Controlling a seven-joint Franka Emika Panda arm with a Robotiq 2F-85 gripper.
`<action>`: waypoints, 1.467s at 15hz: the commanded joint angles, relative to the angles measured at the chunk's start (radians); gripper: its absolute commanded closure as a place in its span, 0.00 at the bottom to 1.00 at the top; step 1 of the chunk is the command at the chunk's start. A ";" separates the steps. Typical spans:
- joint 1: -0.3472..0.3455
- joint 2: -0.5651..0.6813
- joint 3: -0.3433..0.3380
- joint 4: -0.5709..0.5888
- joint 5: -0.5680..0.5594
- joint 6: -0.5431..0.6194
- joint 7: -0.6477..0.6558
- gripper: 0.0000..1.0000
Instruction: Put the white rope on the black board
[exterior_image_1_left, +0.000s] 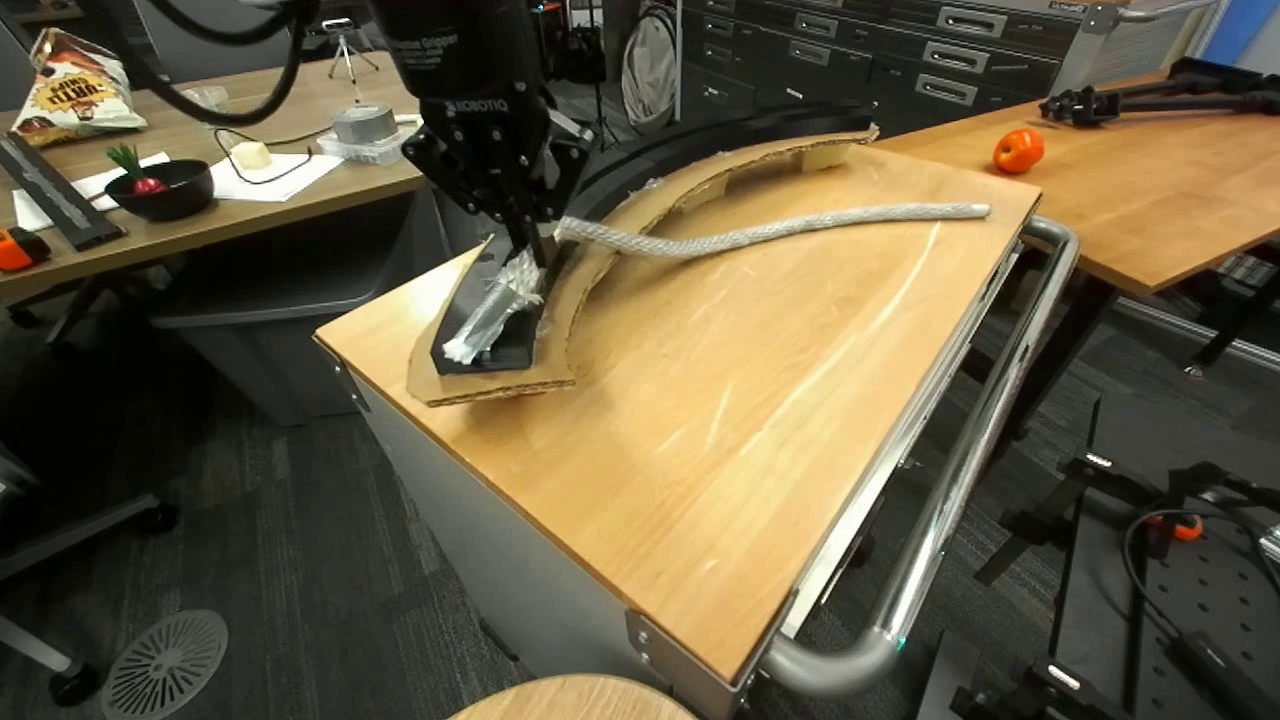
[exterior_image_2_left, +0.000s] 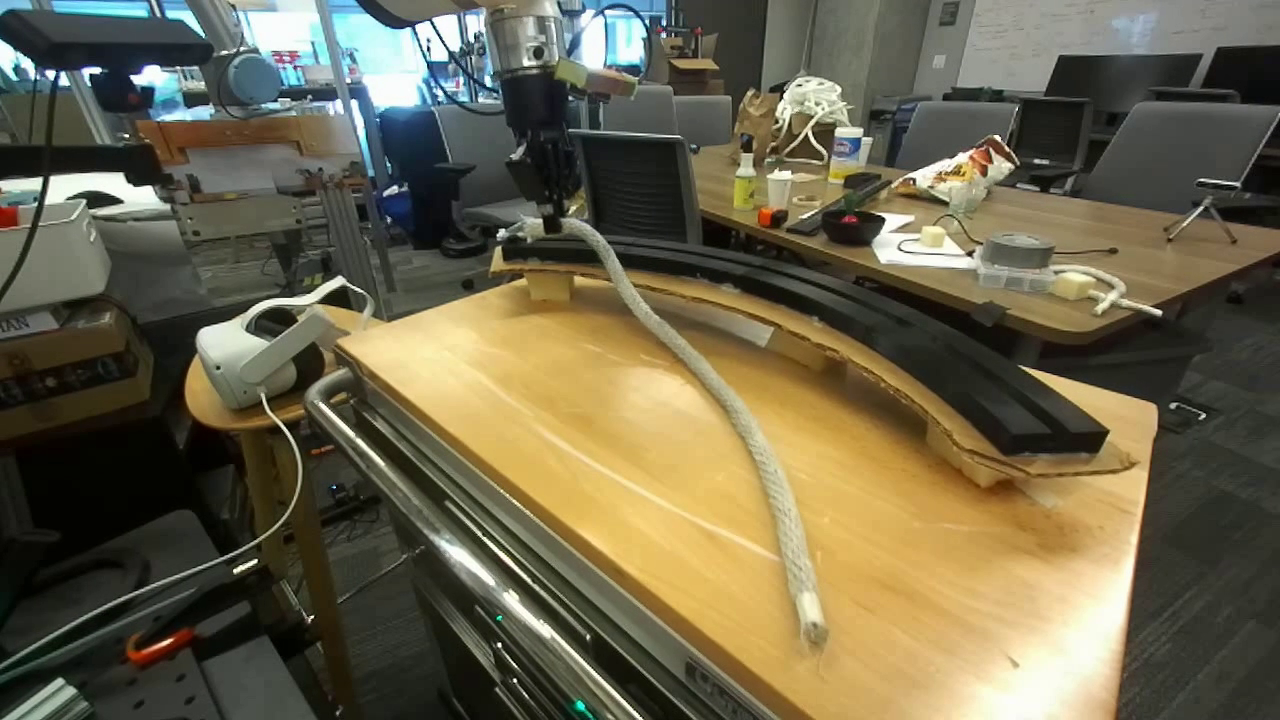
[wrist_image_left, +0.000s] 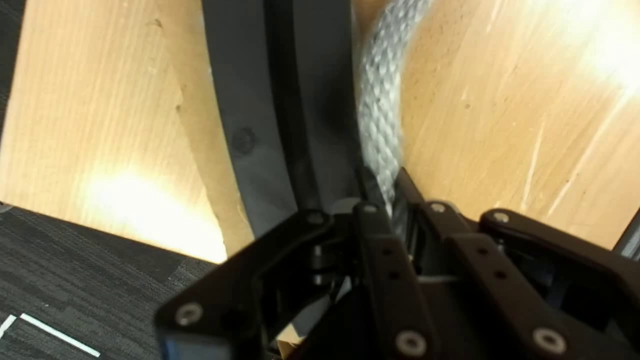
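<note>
Pinching the white rope (exterior_image_1_left: 770, 234) in the gripper (exterior_image_1_left: 533, 252) at the black board's (exterior_image_1_left: 670, 160) 7 o'clock end in an exterior view (contact unclear); yet to lay the off-board, 3 o'clock remainder.

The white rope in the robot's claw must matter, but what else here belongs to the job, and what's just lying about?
Part of the job:
gripper, pinching the rope
white rope
black board, the long curved strip
cardboard beneath the board

Apparently just lying about, on other tables:
chips bag
orange-red fruit
black bowl
grey tape roll
spray bottle
</note>
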 joint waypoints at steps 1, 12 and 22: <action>0.030 0.046 -0.007 0.094 -0.061 -0.002 0.020 0.93; 0.045 0.159 -0.005 0.239 -0.089 -0.155 -0.026 0.93; 0.051 0.160 -0.007 0.268 -0.083 -0.131 -0.007 0.48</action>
